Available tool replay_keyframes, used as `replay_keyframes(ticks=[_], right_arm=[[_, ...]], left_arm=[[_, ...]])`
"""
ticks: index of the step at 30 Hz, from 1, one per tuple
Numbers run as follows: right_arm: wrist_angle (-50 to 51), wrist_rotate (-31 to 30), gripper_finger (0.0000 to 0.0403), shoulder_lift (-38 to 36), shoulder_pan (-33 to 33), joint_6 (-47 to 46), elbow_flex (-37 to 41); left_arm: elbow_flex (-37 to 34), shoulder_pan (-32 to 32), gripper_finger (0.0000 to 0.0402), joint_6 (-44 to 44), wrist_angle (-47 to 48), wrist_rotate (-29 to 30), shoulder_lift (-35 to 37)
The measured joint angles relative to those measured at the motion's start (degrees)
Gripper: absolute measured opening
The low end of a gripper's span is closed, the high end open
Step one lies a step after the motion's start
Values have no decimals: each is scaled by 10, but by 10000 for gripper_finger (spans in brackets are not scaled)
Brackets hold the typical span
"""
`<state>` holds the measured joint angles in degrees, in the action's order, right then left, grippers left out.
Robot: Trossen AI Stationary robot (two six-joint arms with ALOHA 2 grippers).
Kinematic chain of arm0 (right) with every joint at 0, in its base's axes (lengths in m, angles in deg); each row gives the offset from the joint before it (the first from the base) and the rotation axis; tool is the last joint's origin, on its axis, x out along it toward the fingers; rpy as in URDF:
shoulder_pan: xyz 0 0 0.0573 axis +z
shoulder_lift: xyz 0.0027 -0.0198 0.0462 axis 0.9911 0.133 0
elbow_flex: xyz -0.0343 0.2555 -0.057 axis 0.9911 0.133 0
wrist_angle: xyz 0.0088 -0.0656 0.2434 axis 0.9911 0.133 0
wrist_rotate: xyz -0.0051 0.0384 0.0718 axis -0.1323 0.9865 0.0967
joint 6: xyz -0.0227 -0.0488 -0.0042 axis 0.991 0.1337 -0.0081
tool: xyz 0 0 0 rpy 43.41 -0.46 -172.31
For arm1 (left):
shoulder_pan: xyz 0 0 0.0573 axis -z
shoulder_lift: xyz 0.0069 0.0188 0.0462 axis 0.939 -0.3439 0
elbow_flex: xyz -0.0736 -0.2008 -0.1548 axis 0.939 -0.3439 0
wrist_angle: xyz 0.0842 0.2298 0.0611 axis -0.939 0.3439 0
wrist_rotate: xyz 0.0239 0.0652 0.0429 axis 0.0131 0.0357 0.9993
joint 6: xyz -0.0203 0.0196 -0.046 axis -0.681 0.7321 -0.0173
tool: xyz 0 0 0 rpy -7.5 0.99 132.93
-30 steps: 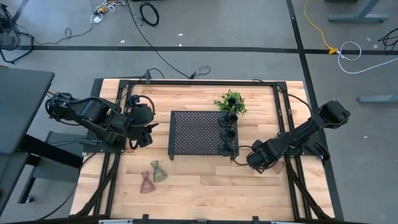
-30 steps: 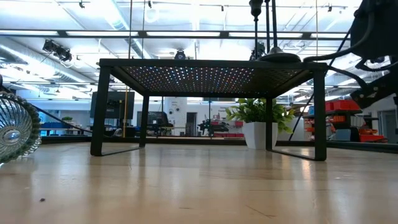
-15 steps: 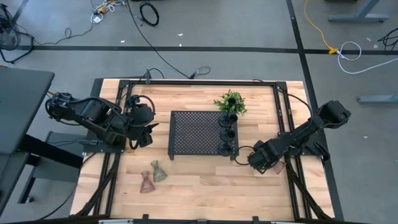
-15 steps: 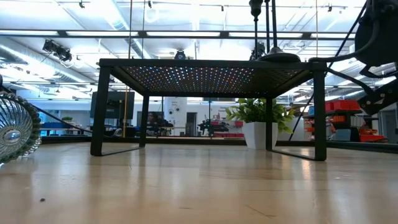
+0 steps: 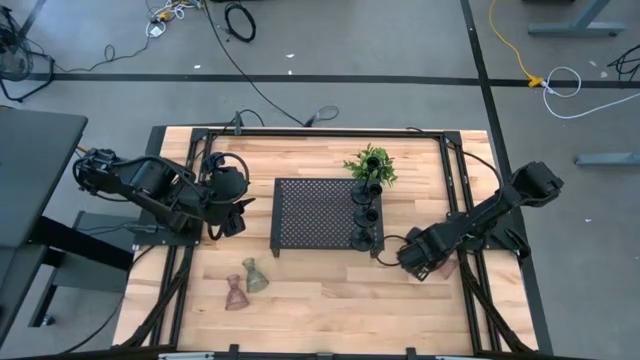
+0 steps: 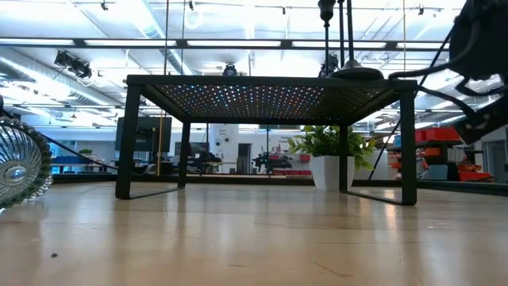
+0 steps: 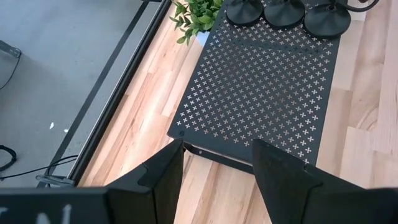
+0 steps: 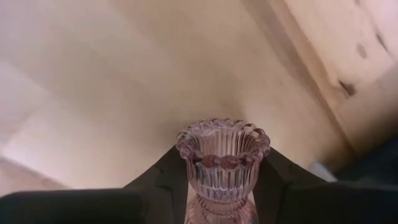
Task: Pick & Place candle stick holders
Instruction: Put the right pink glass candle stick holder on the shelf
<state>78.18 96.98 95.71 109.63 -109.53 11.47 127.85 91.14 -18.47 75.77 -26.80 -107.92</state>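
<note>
My right gripper (image 5: pixel 425 262) is low over the table's right side and shut on a pinkish ribbed glass candle stick holder (image 8: pixel 222 155), which shows as a pink patch (image 5: pixel 447 268) in the high view. Two more glass holders, one pinkish (image 5: pixel 235 293) and one greenish (image 5: pixel 255 277), lie on the wood at the near left. Three black holders (image 5: pixel 365 213) stand by their round bases along the right edge of the black perforated tray (image 5: pixel 315 213). My left gripper (image 7: pixel 217 180) hangs open above the table's left side, its fingers pointing toward the tray, with nothing between them. My right gripper pinches the glass holder between its two fingers, just below the beaded rim (image 8: pixel 186 163), one finger (image 8: pixel 163 177) on each side. The fingers come steeply from above. The holder's open cup faces up toward the wrist; its lower part is cut off by the picture's edge.
A green leafy plant (image 5: pixel 371 165) stands at the tray's far right corner. Black frame rails (image 5: pixel 465 200) run along the table's sides, close beside my right gripper. Bare wood lies in front of the tray (image 5: pixel 330 290).
</note>
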Motion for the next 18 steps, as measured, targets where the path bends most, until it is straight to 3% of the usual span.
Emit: replay_keyframes(ticks=[11, 18], right_arm=[[78, -27, 118, -15, 17, 13, -82], [135, -71, 118, -62, 57, -43, -121]], left_arm=[[0, 0, 193, 0, 0, 1, 0], [0, 0, 193, 0, 1, 0, 0]])
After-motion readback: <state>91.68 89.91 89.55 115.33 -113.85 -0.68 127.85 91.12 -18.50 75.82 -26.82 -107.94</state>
